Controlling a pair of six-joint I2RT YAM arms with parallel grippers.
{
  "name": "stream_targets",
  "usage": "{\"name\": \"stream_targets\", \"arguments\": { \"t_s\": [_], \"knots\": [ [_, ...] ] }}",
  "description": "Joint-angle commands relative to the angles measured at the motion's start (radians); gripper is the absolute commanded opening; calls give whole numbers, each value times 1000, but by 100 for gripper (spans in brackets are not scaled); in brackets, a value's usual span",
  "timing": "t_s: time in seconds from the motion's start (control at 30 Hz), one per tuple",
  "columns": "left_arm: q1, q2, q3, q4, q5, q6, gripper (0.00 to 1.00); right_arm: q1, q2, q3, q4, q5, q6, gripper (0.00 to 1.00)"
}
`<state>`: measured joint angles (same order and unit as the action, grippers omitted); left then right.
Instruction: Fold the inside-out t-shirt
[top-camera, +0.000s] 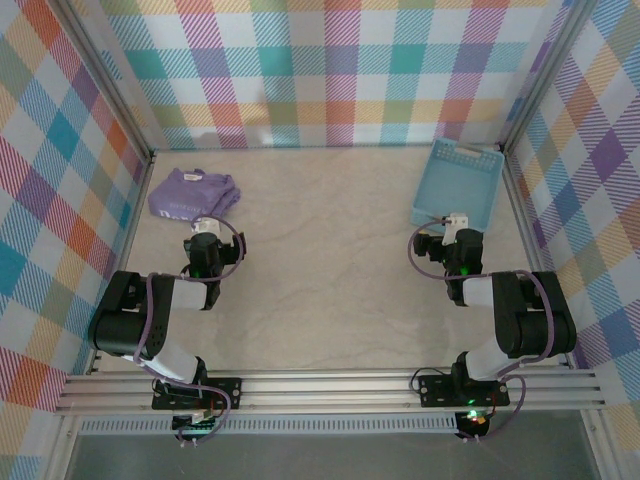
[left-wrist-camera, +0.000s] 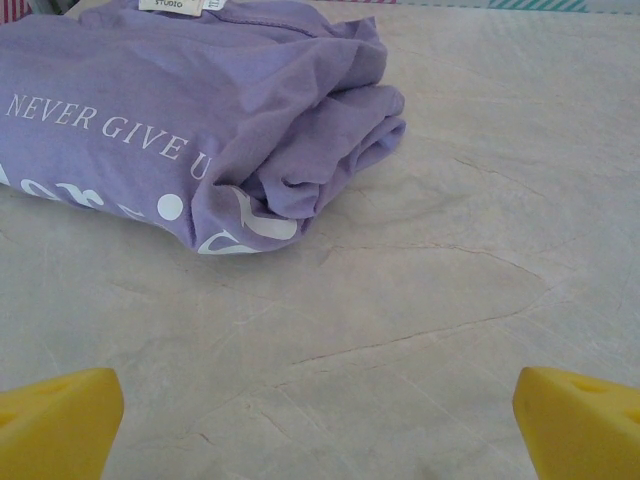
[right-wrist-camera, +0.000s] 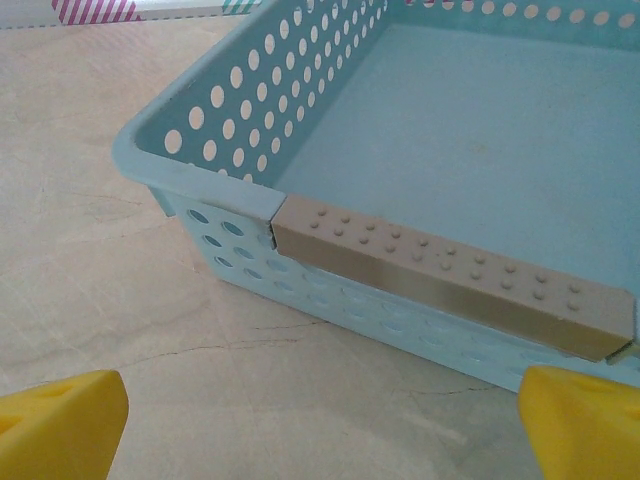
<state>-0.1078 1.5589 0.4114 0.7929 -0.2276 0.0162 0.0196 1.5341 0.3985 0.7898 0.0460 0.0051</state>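
Hovering left claw (left-wrist-camera: 320, 432), released, just short of bunched t-shirt (left-wrist-camera: 200, 110) ahead; likely needing a low reach under its near edge. Hovering right claw (right-wrist-camera: 320, 430) released too.

Counts, top view:
- One t-shirt (top-camera: 193, 193) is counted.
- One basket (top-camera: 462, 185) is counted.
- Two arms are counted: left arm (top-camera: 150, 310) and right arm (top-camera: 520, 320).
- Two grippers are counted, one per arm: left gripper (top-camera: 207, 230) and right gripper (top-camera: 455, 222).
- One table (top-camera: 320, 290) is counted.
- Three plaid walls (top-camera: 330, 70) are counted around it.

Counts, wrist views:
- Two yellow fingertips (left-wrist-camera: 55, 420) are seen on the left gripper and two (right-wrist-camera: 585, 425) on the right, four in all.
- One grey studded strip (right-wrist-camera: 450, 285) is seen on the basket rim.
- Two labels are seen on the t-shirt.
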Motion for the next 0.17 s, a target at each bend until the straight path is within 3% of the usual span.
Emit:
{"name": "stream_targets", "arguments": {
  "t_s": [0.0, 0.13],
  "knots": [
    [9, 1, -6, 39, 7, -3, 100, -7, 0, 18, 27, -38, 11, 100],
    [10, 3, -5, 37, 7, -3, 100, -7, -1, 14, 36, -38, 10, 100]
  ]
}}
